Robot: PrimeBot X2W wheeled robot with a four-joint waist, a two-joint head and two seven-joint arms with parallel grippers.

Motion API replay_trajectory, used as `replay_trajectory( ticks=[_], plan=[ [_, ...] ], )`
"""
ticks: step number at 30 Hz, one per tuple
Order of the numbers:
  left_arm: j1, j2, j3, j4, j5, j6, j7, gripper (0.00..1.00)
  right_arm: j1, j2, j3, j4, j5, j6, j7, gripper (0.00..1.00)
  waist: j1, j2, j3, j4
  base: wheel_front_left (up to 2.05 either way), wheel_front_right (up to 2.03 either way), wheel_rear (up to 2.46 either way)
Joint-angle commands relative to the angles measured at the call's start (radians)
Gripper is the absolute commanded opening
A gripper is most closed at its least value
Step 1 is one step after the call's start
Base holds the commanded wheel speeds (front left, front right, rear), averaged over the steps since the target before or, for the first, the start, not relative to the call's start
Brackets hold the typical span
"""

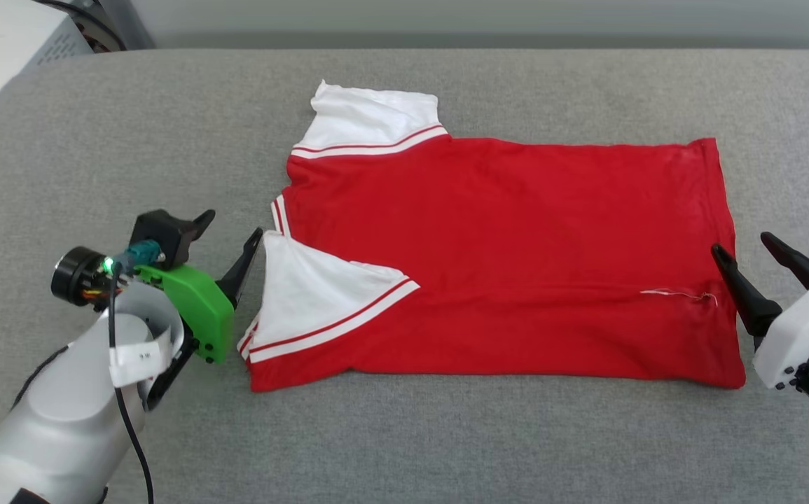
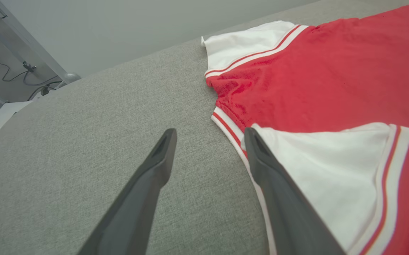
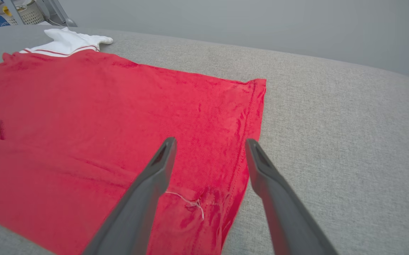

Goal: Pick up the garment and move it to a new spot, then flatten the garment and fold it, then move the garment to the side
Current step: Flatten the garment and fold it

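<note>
No text, number or brand can be read. A white tag [image 1: 139, 355] wrapped at the left forearm [image 1: 61, 420] bears a few dark printed marks, too small to make out.

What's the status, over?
Left gripper open, right gripper open, both empty. Garment lying flat, near sleeve folded inward. Nothing in the way.

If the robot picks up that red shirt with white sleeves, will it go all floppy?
Probably floppy: the red jersey T-shirt with white sleeves lies flat, one sleeve folded over. Likely light, being thin cloth.
</note>
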Motion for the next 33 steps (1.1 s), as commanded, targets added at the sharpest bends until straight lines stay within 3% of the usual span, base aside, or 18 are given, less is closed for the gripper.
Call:
replay_trajectory(
  ticks=[1,6,15,19,27,33],
  plan=[
    [-0.026,0.014,0.004,-0.023,-0.022,-0.008,0.025,1.00,0.023,0.002,-0.012,-0.015,-0.013,-0.001,-0.006,1.00,-0.0001,0.0045,-0.036,0.019,0.00,0.00,0.00],
    [-0.066,0.065,-0.001,-0.135,-0.067,-0.016,0.151,1.00,0.059,0.015,-0.043,-0.054,-0.032,-0.001,0.012,1.00,-0.0001,0.0045,-0.054,0.027,0.00,0.00,0.00],
    [-0.111,0.143,-0.062,-0.320,-0.278,-0.024,0.603,1.00,0.087,0.042,-0.063,-0.093,-0.051,-0.001,0.041,1.00,-0.0001,0.0045,-0.061,0.028,0.00,0.00,0.00],
    [-0.117,0.164,-0.106,-0.361,-0.336,-0.024,0.743,1.00,0.088,0.053,-0.060,-0.099,-0.053,-0.001,0.052,1.00,-0.0001,0.0045,-0.056,0.022,0.00,0.00,0.00],
    [-0.100,0.166,-0.170,-0.323,-0.418,-0.024,0.895,1.00,0.076,0.063,-0.043,-0.103,-0.049,-0.001,0.072,1.00,-0.0001,0.0045,-0.038,0.001,0.00,0.00,0.00],
    [-0.079,0.133,-0.200,-0.239,-0.447,-0.024,0.925,1.00,0.063,0.069,-0.030,-0.097,-0.045,-0.001,0.078,1.00,-0.0001,0.0045,-0.020,-0.012,0.00,0.00,0.00]
  ],
)
